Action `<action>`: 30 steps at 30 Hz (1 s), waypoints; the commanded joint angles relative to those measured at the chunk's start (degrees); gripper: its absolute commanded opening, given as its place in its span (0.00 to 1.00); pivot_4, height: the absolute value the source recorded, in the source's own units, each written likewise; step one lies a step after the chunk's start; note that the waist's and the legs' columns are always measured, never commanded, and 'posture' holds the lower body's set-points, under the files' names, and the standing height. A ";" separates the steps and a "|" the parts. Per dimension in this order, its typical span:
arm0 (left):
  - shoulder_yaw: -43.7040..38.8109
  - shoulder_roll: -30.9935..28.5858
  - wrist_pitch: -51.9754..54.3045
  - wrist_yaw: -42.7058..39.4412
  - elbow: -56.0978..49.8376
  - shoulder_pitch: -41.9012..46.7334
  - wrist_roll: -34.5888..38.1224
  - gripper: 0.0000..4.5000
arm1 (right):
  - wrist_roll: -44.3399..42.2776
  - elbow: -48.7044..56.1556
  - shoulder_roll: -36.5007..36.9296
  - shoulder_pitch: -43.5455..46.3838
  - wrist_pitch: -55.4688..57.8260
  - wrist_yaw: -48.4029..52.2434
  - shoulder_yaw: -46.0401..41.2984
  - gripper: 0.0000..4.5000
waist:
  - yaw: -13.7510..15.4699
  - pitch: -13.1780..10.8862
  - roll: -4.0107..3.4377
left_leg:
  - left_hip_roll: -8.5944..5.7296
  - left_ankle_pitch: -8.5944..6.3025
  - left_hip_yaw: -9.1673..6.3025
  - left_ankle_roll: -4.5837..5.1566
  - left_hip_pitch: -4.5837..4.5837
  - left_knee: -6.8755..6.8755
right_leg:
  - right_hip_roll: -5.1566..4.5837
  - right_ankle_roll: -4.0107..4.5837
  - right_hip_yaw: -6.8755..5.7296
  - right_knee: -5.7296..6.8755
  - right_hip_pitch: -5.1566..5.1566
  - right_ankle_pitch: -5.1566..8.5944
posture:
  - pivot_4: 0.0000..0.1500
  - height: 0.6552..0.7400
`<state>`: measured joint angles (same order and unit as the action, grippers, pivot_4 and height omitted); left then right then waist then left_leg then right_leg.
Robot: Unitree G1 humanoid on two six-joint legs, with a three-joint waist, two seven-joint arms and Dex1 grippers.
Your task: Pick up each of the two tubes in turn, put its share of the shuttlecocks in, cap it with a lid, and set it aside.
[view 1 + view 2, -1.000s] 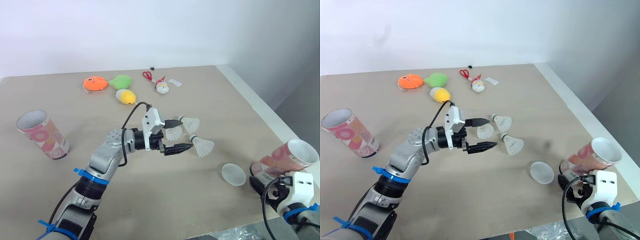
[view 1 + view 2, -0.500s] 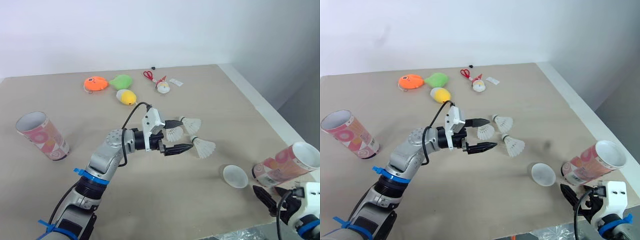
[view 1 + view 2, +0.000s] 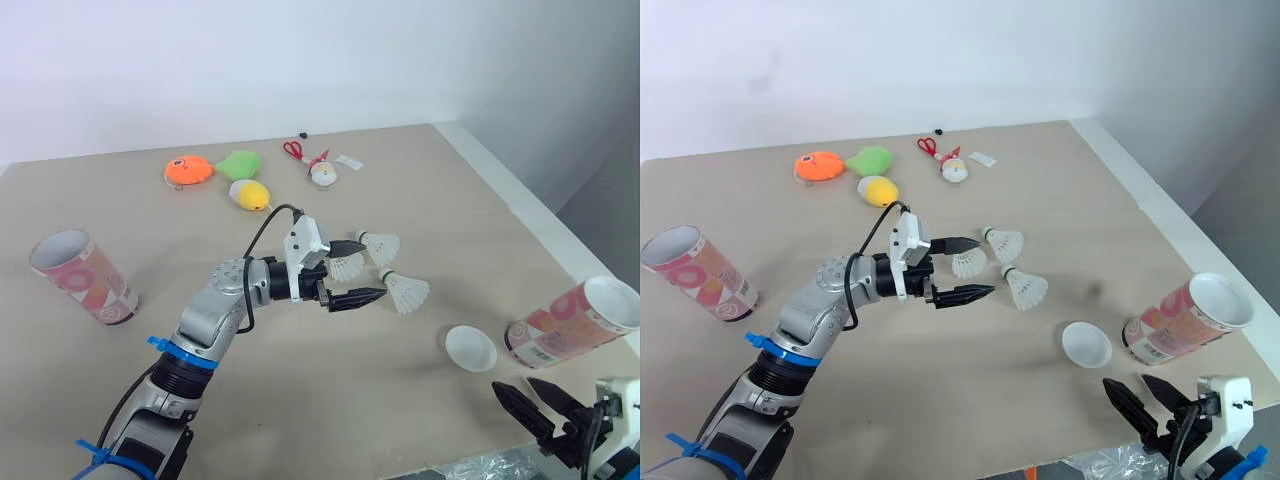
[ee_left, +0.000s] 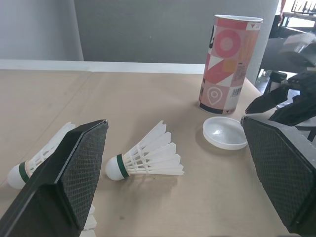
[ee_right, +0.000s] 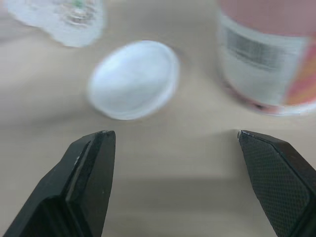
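Hovering left gripper [image 3: 373,268]: held wide open, white feather shuttlecock [image 3: 347,266] seen between.
Right gripper [image 3: 1126,381]: spread empty near pink patterned tube [image 3: 1185,318].

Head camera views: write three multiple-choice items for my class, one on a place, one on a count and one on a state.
1. Where is the white lid relative to the right-hand tube?
A inside it; B beside it; C capping it

2. How many shuttlecocks lie by the left tool?
A one; B five; C three

3. What state is the right tool in?
A open and empty; B shut on the lid; C shut on the tube

Answers:
1. B, the lid lies next to the tube's base.
2. C, three white feather skirts show there.
3. A, it gapes wide with nothing in it.
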<state>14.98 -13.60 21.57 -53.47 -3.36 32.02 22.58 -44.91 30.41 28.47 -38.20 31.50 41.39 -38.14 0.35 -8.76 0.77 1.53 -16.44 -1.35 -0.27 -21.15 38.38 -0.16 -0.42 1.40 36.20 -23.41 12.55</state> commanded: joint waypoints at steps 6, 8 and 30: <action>-1.79 -0.05 -1.53 1.26 -0.89 -0.70 -0.48 1.00 | -6.25 12.50 6.30 9.71 2.16 -2.93 5.02 0.94 | -0.05 -0.03 0.05 | -0.03 0.00 0.05 0.00 -0.01 0.02 | 0.01 -0.06 0.07 0.00 -0.01 -0.03 | 1.00 1.00; -4.31 0.04 -2.70 4.33 -1.93 -2.10 -0.52 1.00 | -7.32 13.57 8.13 16.76 3.29 -5.19 8.45 0.94 | -0.51 -0.08 0.11 | -0.04 0.00 0.09 0.00 -0.02 0.02 | 0.01 -0.18 0.14 0.00 -0.03 -0.10 | 1.00 1.00; -23.74 5.44 -11.20 40.59 -28.44 -42.55 -10.05 1.00 | 12.85 -5.48 1.81 55.27 -7.54 3.67 44.54 0.94 | -0.13 -0.29 0.41 | -0.31 -0.04 0.24 -0.07 -0.10 0.07 | -0.36 -0.83 0.70 0.00 -0.53 -0.31 | 1.00 1.00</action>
<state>-7.32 -8.47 13.00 -14.92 -28.63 -9.98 13.64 -32.40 24.76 30.56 16.01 25.62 43.84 6.46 0.22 -9.05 1.18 1.21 -16.47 -1.07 -0.34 -21.23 38.46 -0.51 -1.26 2.13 36.21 -23.94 12.21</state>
